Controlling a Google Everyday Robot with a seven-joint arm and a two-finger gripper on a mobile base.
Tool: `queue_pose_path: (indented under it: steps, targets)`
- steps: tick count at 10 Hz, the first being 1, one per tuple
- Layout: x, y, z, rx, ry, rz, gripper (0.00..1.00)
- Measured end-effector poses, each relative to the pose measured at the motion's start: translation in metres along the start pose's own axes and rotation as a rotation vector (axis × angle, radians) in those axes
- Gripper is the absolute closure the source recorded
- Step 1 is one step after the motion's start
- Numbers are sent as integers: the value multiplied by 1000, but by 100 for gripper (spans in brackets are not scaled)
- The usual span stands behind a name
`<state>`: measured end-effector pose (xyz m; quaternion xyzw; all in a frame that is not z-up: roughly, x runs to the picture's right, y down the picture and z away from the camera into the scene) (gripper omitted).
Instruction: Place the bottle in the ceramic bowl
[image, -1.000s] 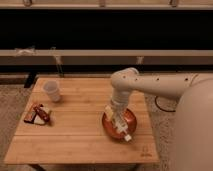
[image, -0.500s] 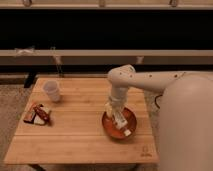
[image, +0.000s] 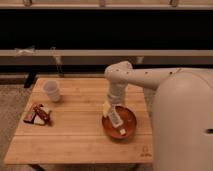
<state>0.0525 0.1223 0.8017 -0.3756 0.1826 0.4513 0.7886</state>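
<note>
Reaching down from the pale arm (image: 145, 77), the gripper (image: 111, 107) hangs at the far left rim of the ceramic bowl (image: 127, 125), some way above the wooden table (image: 75, 135). Whether it grips anything cannot be told from this single camera view. The tilted grey-white part over the bowl belongs to the gripper, its lower end toward the bowl's middle; a small yellowish piece shows near the bowl's front edge. The bowl itself sits on the right part of the table, near the front right corner. The robot's large white body (image: 185, 120) fills the right side of the view. Well apart on the left, a white cup (image: 52, 91) stands upright near the table's far left corner, and dark red-brown and white packets (image: 37, 114) lie in front of it by the left edge.
</note>
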Motion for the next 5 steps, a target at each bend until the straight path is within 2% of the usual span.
queue_pose_path:
  steps: [2, 5]
  targets:
    - [-5, 2, -12, 18, -11, -13, 20]
    - [-5, 3, -13, 20, -12, -15, 20]
